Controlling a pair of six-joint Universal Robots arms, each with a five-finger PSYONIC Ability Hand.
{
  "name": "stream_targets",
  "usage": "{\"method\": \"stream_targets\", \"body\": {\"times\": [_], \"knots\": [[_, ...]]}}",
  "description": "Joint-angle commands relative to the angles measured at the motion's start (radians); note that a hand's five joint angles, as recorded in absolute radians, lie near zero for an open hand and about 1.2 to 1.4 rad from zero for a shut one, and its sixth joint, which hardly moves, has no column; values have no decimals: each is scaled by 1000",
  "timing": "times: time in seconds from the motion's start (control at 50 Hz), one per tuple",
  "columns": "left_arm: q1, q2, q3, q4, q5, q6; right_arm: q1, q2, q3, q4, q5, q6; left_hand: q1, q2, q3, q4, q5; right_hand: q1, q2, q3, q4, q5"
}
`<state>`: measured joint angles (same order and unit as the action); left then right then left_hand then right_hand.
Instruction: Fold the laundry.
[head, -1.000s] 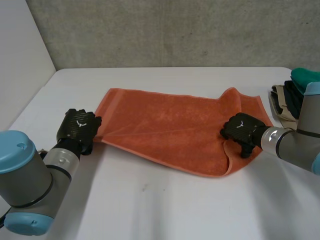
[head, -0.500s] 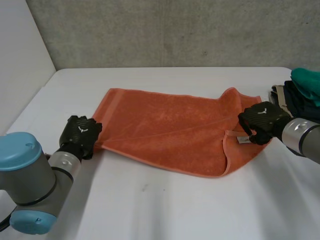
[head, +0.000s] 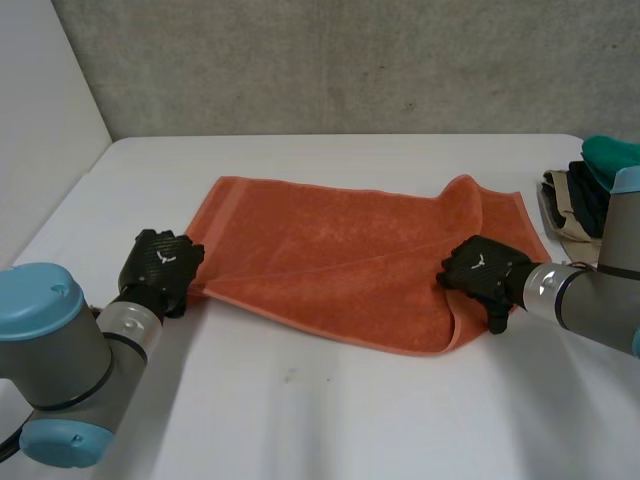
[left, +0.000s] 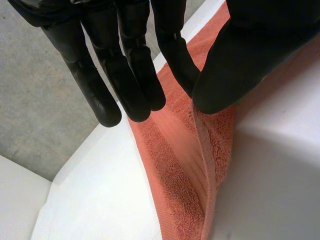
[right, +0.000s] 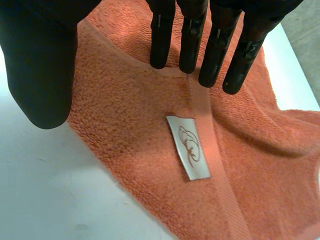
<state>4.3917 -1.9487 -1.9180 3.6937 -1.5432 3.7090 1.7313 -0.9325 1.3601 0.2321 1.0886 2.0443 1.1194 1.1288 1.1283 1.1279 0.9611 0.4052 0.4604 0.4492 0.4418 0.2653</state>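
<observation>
An orange towel (head: 340, 260) lies spread across the white table (head: 300, 410), its right end rumpled and partly turned over. My left hand (head: 160, 265) is at the towel's near left corner. In the left wrist view the towel's hem (left: 200, 145) rises between the thumb and a straight finger of that hand (left: 125, 65), pinched there. My right hand (head: 482, 272) rests over the towel's right end. Its fingers (right: 215, 45) are straight and the thumb (right: 42, 70) stands wide apart above the towel (right: 125, 115), close to a white label (right: 189, 147).
A pile of other clothes (head: 585, 200), with a teal piece (head: 612, 155) on top, sits at the table's right edge. A grey wall (head: 350, 60) runs behind the table. Bare table lies in front of the towel.
My right hand swung out to the right past the towel's end, then came back left onto the turned-over right end and spread its fingers. My left hand stayed at the left corner.
</observation>
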Motion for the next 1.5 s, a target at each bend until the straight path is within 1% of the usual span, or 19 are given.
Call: {"method": "stream_targets", "body": {"times": [0.02, 0.08, 0.16, 0.26, 0.32, 0.38, 0.4, 0.42, 0.5, 0.58, 0.7, 0.8, 0.98, 1.08, 1.18, 1.26, 1.38, 1.48, 1.5], "knots": [[2, 1, 2, 0, 0, 0, -2, 12, 10, 15, -61, -4, 166, 156, 157, 157, 149, 155, 100, 111, 119, 121], [5, 1, 2, 0, 0, 0, -1, 12, 17, 13, -84, -4, 166, 156, 157, 157, 149, 164, 109, 120, 128, 129], [6, -1, 4, 0, 0, 0, 1, 15, 24, 10, -84, -4, 166, 156, 157, 157, 149, 287, 232, 243, 250, 252], [6, -3, 2, 0, 0, 0, -2, 14, 24, 9, -87, -1, 157, 148, 148, 148, 141, 990, 934, 946, 953, 955], [6, -4, 2, 0, 0, 0, -7, 3, 19, 1, -84, 22, 107, 98, 98, 99, 91, 991, 936, 947, 954, 956], [5, -7, 1, 0, 0, 0, -10, 3, 22, -11, -70, 66, -86, -95, -95, -95, -102, 991, 936, 947, 954, 956], [6, -9, 1, 0, 2, 0, -22, 0, 22, -16, -58, 120, -174, -183, -183, -182, -190, 991, 936, 947, 954, 956], [6, -9, 1, 0, 2, 2, -32, -5, 21, -17, -46, 155, -373, -382, -381, -381, -389, 991, 936, 947, 954, 956], [12, -13, 1, -9, 2, 3, -67, -40, 45, -25, 33, 355, -474, -484, -483, -483, -490, 991, 936, 947, 954, 956], [12, -33, 1, -34, 3, 3, -75, -72, 109, -83, 50, 468, -489, -498, -498, -497, -505, 991, 936, 947, 954, 956], [12, -55, 4, -51, 17, 6, -75, -117, 177, -166, 69, 525, -498, -507, -507, -506, -514, 991, 936, 947, 954, 956], [22, -55, 7, -55, 22, 5, -68, -137, 201, -220, 128, 612, -495, -504, -504, -503, -511, 991, 936, 947, 954, 956], [37, -59, 10, -55, 22, 6, -73, -149, 208, -251, 195, 645, -445, -455, -454, -454, -461, 991, 936, 947, 954, 956], [40, -73, 16, -52, 22, 9, -75, -149, 214, -252, 197, 645, -275, -284, -284, -284, -291, 991, 936, 947, 954, 956], [38, -88, 24, -54, 22, 9, -75, -157, 220, -261, 198, 646, 71, 61, 62, 62, 55, 991, 936, 947, 954, 956], [38, -90, 24, -54, 22, 11, -76, -180, 226, -264, 208, 646, 154, 145, 145, 145, 138, 991, 936, 947, 954, 956], [38, -93, 28, -54, 22, 11, -75, -190, 228, -277, 231, 646, 46, 36, 37, 37, 30, 991, 936, 947, 954, 956], [34, -90, 25, -73, 22, 11, -73, -190, 226, -301, 263, 646, -447, -456, -456, -455, -463, 991, 936, 947, 954, 956], [34, -88, 25, -80, 22, 11, -72, -190, 226, -301, 264, 646, -454, -463, -463, -462, -470, 991, 936, 947, 954, 956]]}}
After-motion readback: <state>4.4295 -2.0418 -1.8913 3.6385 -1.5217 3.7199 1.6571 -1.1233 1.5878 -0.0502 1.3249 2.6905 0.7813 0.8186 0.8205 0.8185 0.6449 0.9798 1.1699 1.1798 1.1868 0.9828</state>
